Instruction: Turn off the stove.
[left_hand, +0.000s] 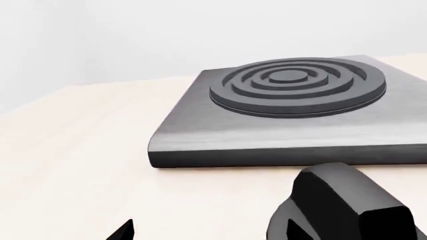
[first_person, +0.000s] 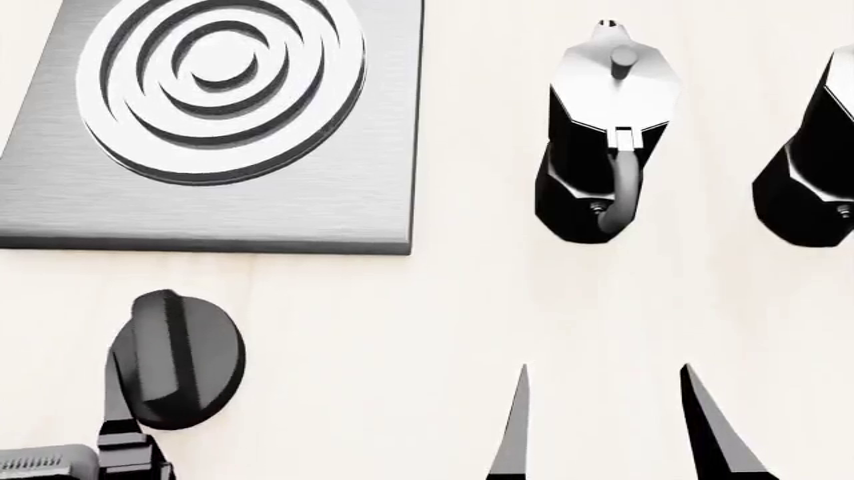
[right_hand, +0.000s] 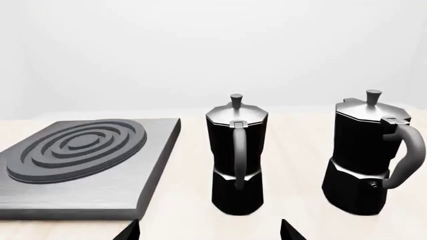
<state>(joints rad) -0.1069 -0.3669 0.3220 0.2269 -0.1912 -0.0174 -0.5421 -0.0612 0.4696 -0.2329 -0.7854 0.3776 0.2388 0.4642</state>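
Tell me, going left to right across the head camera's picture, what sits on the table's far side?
Stove slab with its ringed burner → first moka pot → second moka pot, cut off at the picture's edge.

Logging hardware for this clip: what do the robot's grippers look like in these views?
Little shows. The right gripper appears as two slim black fingers tapering to sharp points. The left gripper is black too, with a slim, pointed finger and a grey ribbed part at the head view's bottom edge. No cables, markings or arm links are visible.
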